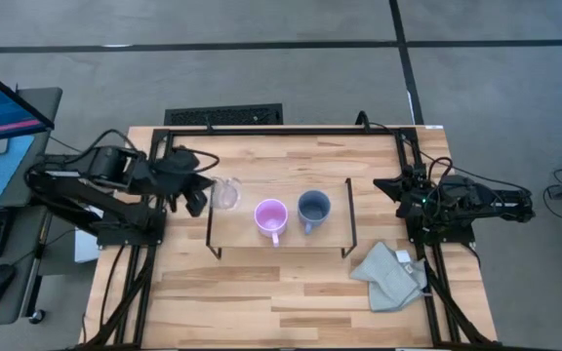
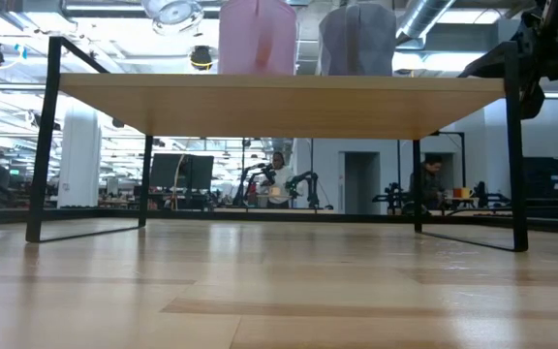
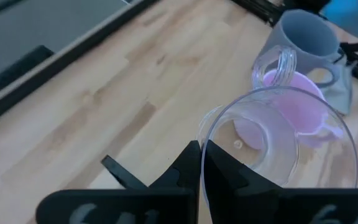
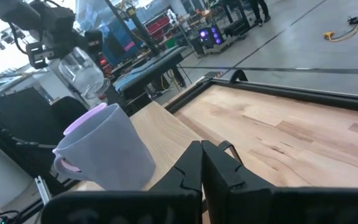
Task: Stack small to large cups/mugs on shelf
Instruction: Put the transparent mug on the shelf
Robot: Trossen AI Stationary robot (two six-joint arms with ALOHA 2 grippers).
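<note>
The shelf [image 1: 332, 240] stands mid-table, its wooden top [image 2: 279, 105] on thin black legs. A pink mug [image 1: 270, 216] and a blue-grey mug [image 1: 313, 207] stand side by side on it, bases down; both show in the low view, the pink mug [image 2: 257, 37] and the blue-grey mug [image 2: 358, 39]. My left gripper [image 1: 203, 195] is shut on a clear glass cup [image 1: 226, 193] over the shelf's left end. My right gripper [image 1: 383, 185] waits shut and empty at the table's right side, off the shelf's right end. My left gripper pinches the glass cup's wall at its rim [image 3: 204, 134], one finger inside the cup and one outside. The fingers come from the table's left, slanting down. The cup [image 4: 82, 70] is lifted clear above the shelf top and tilted.
A grey-green cloth [image 1: 390, 276] lies at the table's near right, beside the shelf's right leg. Bare table lies in front of the shelf and under it [image 2: 279, 281]. A black frame [image 1: 281, 131] runs along the table's far edge.
</note>
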